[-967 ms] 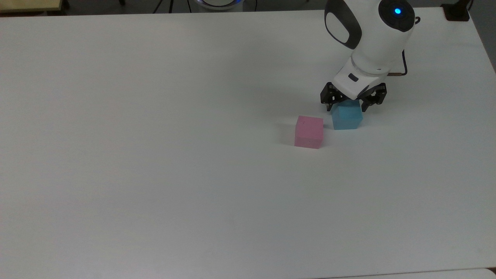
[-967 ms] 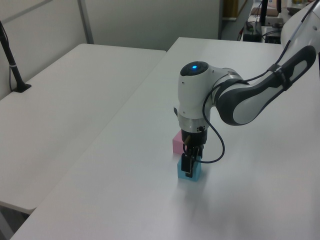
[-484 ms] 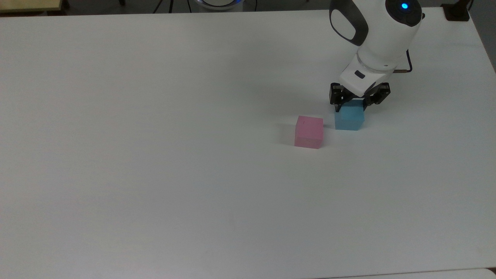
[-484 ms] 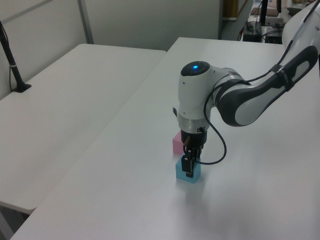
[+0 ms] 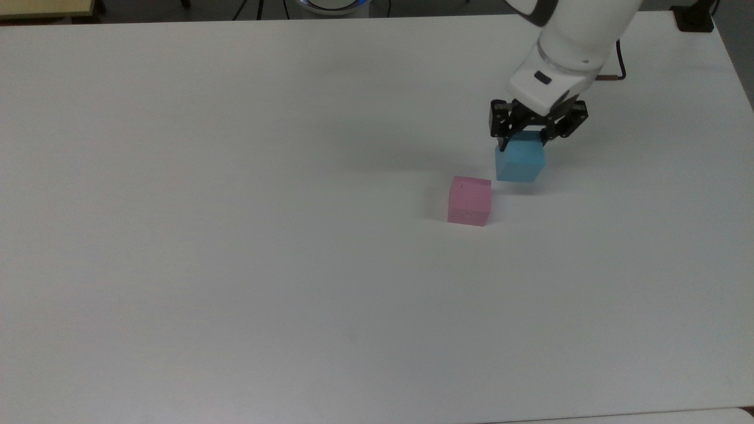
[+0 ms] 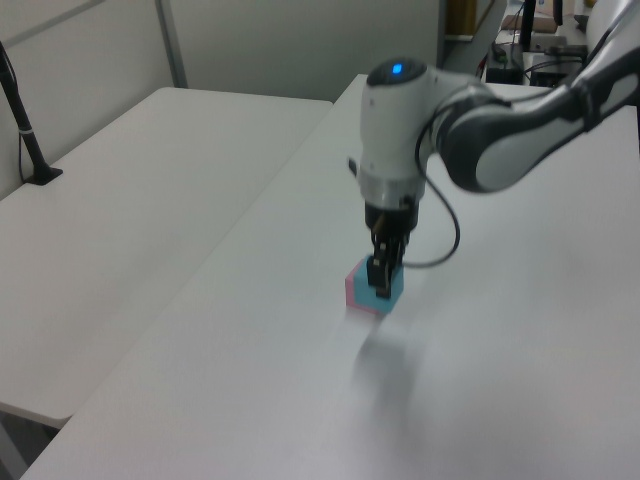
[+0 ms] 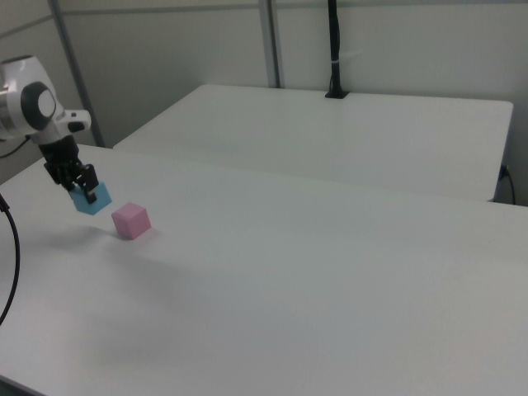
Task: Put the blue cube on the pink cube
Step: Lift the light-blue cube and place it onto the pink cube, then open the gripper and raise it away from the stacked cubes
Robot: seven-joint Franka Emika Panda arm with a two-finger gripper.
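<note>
While the pincer (image 5: 521, 136) grips the blue cube (image 5: 519, 163) clear above the bench (image 5: 235, 235), the pink cube (image 5: 469, 201) rests just beside and below it, untouched

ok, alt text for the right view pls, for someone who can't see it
A white robot arm's gripper, at the right view's far left, holds a blue cube tilted and lifted just off a white table. A pink cube sits on the table close by, to the right view's right of the blue one. A second white table with a black post stands behind.
</note>
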